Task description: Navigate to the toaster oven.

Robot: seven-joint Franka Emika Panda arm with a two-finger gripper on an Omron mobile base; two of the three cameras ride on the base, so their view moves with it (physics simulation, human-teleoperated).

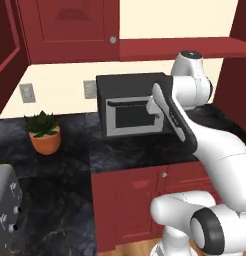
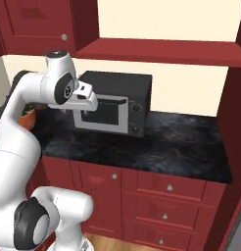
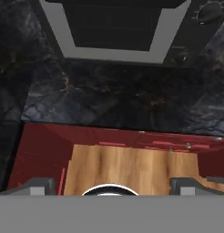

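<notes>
Beside toaster oven, potted plant, counter

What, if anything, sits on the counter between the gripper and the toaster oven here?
Nothing visible. In the hand view, bare dark counter runs from its front edge up to the toaster oven. The potted plant stands well off to the left.

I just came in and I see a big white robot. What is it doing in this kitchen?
The robot has driven up to the dark counter and is parked facing the toaster oven, which sits closed against the wall. It isn't holding anything: its end effector is open and hangs in front of the counter, pointing down at the wooden floor. A potted plant stands off to the left.
</notes>
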